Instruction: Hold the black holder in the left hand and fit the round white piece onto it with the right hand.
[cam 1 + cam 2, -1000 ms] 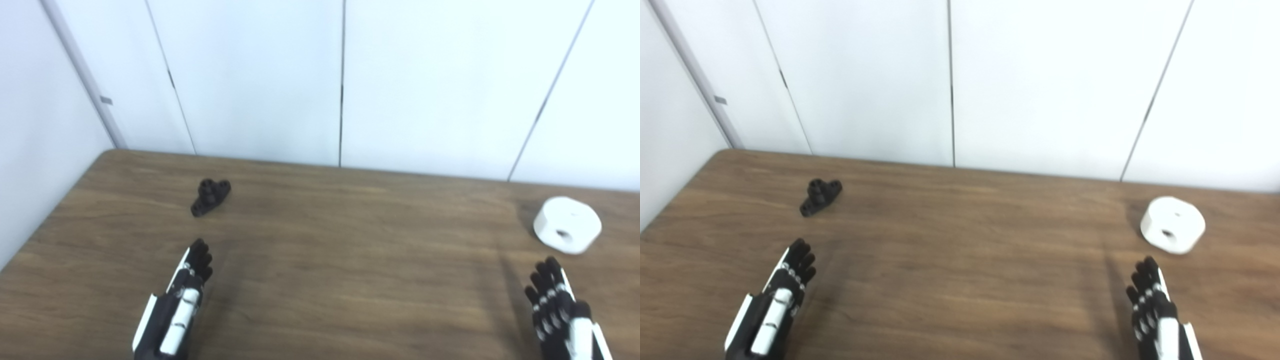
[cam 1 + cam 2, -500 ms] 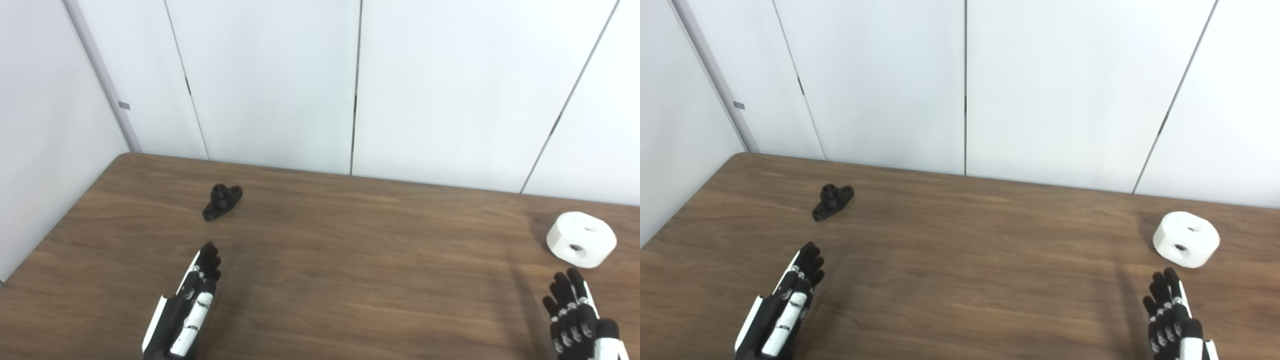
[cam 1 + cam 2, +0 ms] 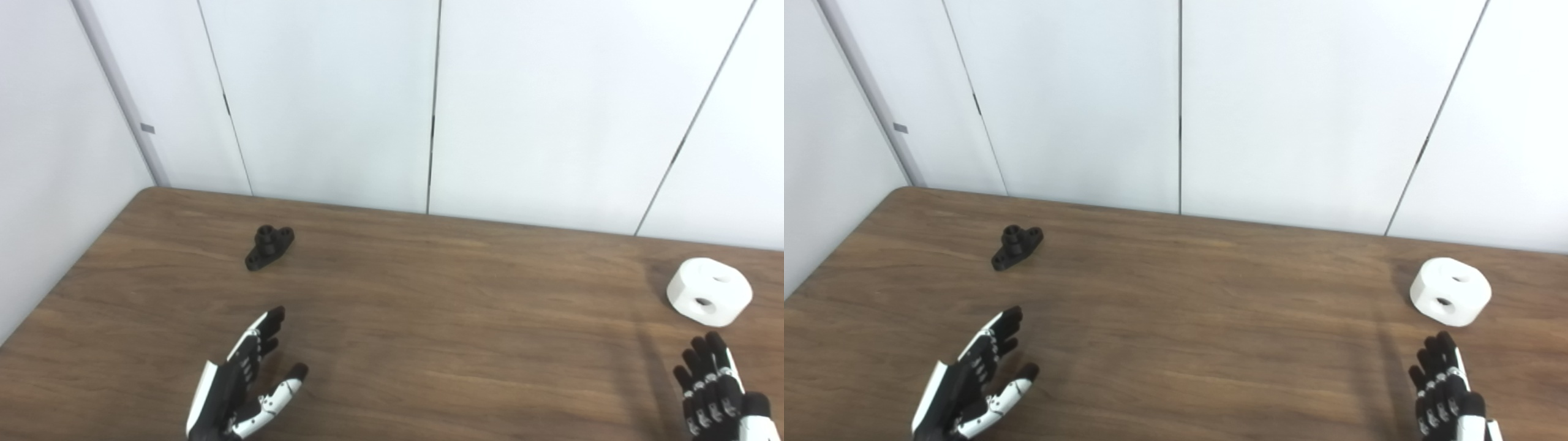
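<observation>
Nearest the camera, the left hand (image 3: 242, 392) hovered low over the wooden table (image 3: 429, 318), palm turned inward, its fingers (image 3: 260, 337) stretched forward and the thumb (image 3: 278, 389) swung well out to the side, so the hand was spread apart and held nothing. At the opposite lower corner the right hand (image 3: 1445, 392) rose from the bottom edge with its fingers (image 3: 1439, 361) pointing up and forward, close to one another but straight, and nothing lay between them; its thumb was partly cut off by the frame.

Farther out from the left hand, ahead of its fingertips and apart from them, the black holder (image 3: 269, 247) lay on the table, a small base with a short round post standing up from it. Ahead of the right hand, near its fingertips but not touching them, sat the round white piece (image 3: 1450, 299), resting tilted with two dark holes showing.

Beyond both things the table ended at a white panelled wall (image 3: 520, 110).
</observation>
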